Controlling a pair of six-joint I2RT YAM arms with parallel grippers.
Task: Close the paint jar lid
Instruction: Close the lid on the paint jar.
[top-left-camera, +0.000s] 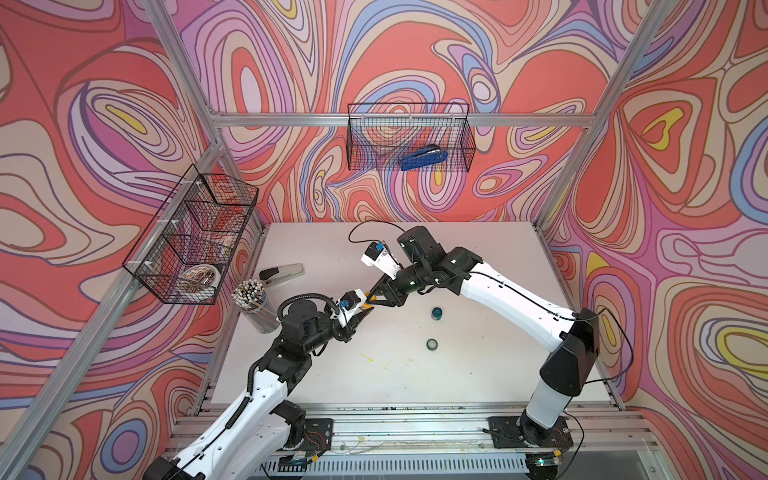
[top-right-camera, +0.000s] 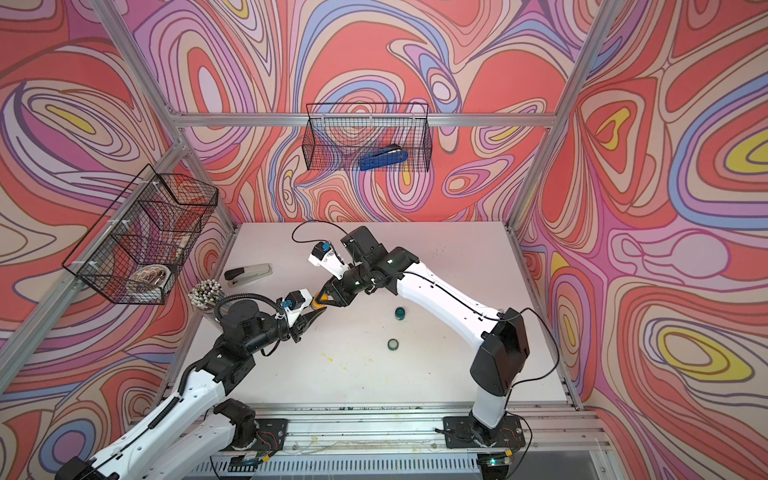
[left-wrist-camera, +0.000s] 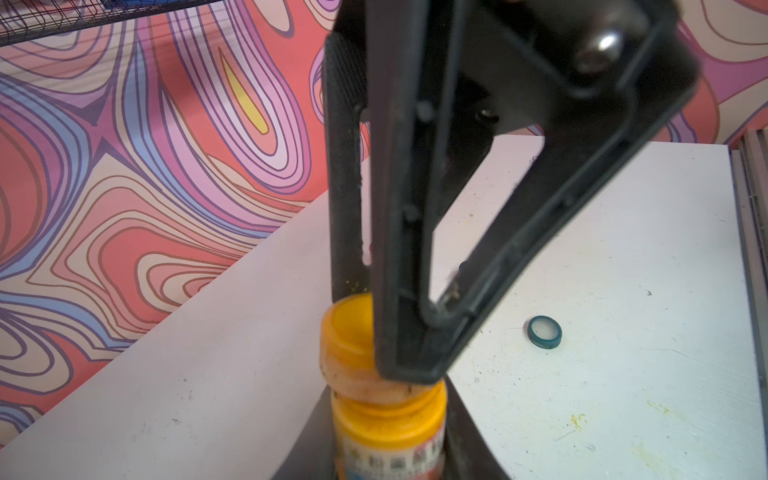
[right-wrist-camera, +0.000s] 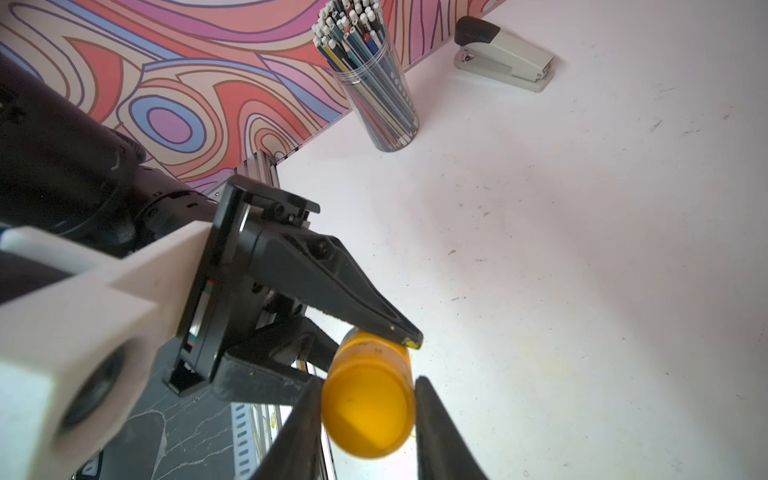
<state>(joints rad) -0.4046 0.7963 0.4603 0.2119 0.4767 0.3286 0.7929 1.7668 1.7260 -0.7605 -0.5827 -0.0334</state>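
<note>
Seating a cap, mid-air: the yellow paint jar (left-wrist-camera: 388, 432) hangs above the worktop (top-left-camera: 457, 374), left of centre, where the two arms meet, w/ its mouth turned toward the right arm. Its lid (left-wrist-camera: 347, 332) sits on the neck with its outer top showing, about square to the mouth. The left claw (right-wrist-camera: 372, 347) pinches the jar body; the right claw (right-wrist-camera: 368, 386) pinches the lid across its rim. Suggested technique: keep the lid level so its axis matches the jar's, press lightly along that axis, then turn w/ the right wrist while the left grip resists. Whether the cap screws or snaps on cannot be told. Forcing it while tilted would likely jam it or pop it from the pads, esp. w/ paint smeared on the neck. Well apart on the worktop lie a teal jar (top-left-camera: 437, 312) and a loose teal lid (top-left-camera: 432, 344); a pencil cup (top-left-camera: 253, 303) and stapler (top-left-camera: 281, 274) sit further left.
</note>
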